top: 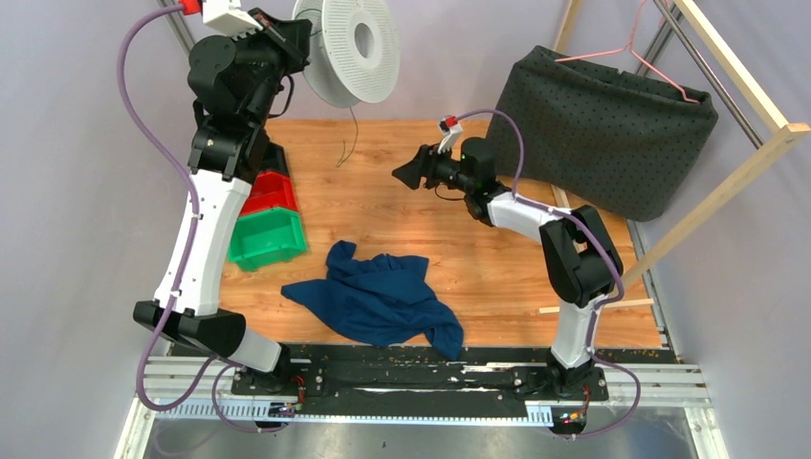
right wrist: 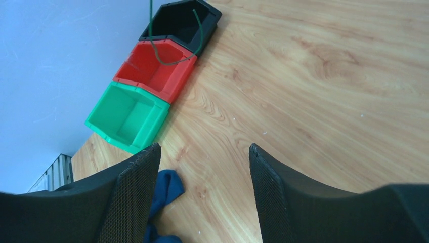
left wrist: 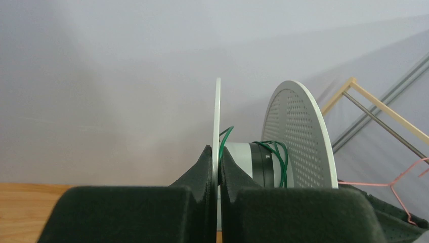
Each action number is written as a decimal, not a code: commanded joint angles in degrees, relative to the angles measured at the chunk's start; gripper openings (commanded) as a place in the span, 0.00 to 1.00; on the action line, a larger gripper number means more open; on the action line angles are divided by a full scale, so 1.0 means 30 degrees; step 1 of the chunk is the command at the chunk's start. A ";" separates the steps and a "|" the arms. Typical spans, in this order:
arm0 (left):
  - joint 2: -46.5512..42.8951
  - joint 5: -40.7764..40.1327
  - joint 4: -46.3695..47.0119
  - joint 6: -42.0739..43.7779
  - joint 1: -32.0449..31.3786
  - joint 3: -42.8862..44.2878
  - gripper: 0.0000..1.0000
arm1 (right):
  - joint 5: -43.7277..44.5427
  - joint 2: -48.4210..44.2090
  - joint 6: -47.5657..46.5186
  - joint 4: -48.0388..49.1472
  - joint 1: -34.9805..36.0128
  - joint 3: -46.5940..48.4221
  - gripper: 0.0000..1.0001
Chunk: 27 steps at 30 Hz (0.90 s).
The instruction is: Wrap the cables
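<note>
The left hand [left wrist: 218, 167] is raised high at the far left of the scene, its fingers closed tight on the thin near flange [left wrist: 218, 111] of a white perforated spool [top: 349, 53], which it holds in the air against the back wall. The thin green wire [left wrist: 279, 154] makes a few loose turns around the spool's hub [left wrist: 243, 157], and one strand curls up beside the gripped flange. From the overhead view a single strand hangs from the spool down to the far part of the wooden counter [top: 459, 258], ending in a small curl. The right hand [right wrist: 202, 167] hovers above the middle of the counter with its fingers well apart and nothing between them, pointing left. In its wrist view a loop of the wire shows in front of the black bin [right wrist: 177, 23] and the red bin [right wrist: 146, 76], which stand in a row with a green bin [right wrist: 121, 114] along the left edge. A crumpled blue cloth [top: 378, 296] lies near the front centre. At the far right, a pink hanger [top: 631, 48] holds up a dark dotted cloth.
</note>
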 commanded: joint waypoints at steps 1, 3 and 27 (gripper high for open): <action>0.0011 -0.0887 0.1242 -0.0248 -0.0124 0.0848 0.00 | 0.0629 0.0288 -0.1008 0.0382 0.0428 0.0849 0.68; 0.0125 -0.0867 0.1301 -0.0305 -0.0124 0.0983 0.00 | 0.0681 0.0398 -0.1106 0.0187 0.0551 0.1139 0.68; 0.0428 -0.1732 0.2060 -0.0495 -0.0476 0.1102 0.00 | 0.0954 0.2238 -0.0632 -0.1739 0.1513 0.3291 0.01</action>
